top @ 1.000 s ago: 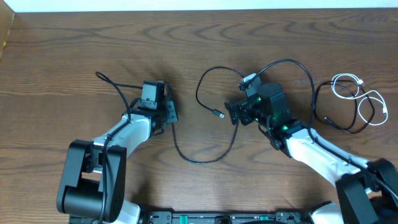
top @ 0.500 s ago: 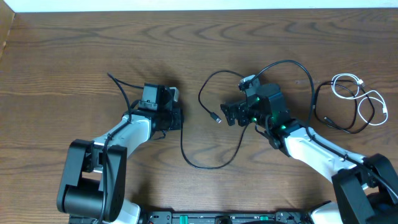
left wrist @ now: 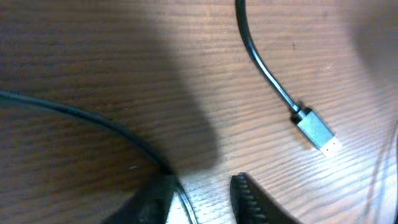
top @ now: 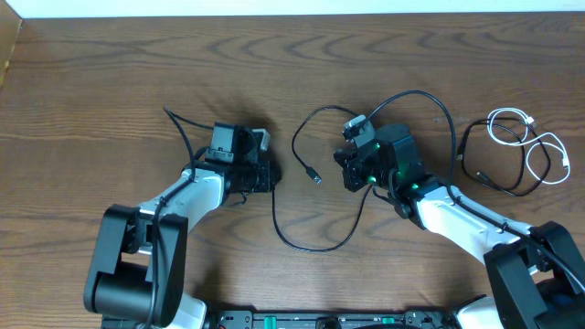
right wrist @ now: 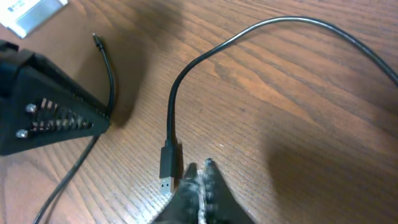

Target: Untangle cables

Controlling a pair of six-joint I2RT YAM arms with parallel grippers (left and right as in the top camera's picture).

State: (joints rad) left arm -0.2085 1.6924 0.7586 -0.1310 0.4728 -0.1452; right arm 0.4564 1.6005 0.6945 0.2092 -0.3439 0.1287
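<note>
**A:** Brown wood-grain worktop, with a pale wall strip along the far edge. What lies where from above?

**B:** Take the plug as the marker. It ends a black cable that arcs away from it towards the far edge. The left end effector sits just left of the plug and the right end effector just right of it. A black loop sags on the near side of the plug, between the arms. Well right of the plug, a white cable lies coiled against a dark cord.

**A:** And the left wrist view?

**B:** The plug lies up and right of the left end effector. Its jaws stand apart. The loop runs in beside the left finger, and it looks loose rather than pinched.

**A:** The right wrist?

**B:** The right end effector has its fingers pressed together with nothing between them. Its tips are just right of the plug, which lies bare on the wood.

**A:** So how should the step be done well?

**B:** My judgement is to spread the right fingers, shift them over the cable just behind the plug, and then close. Grip the stiff collar, not the thin cord. Lift the end clear of the loop while the left side steadies it.

**A:** Any containers?

**B:** None in any view. Every cable lies curved or coiled on the worktop.
</note>
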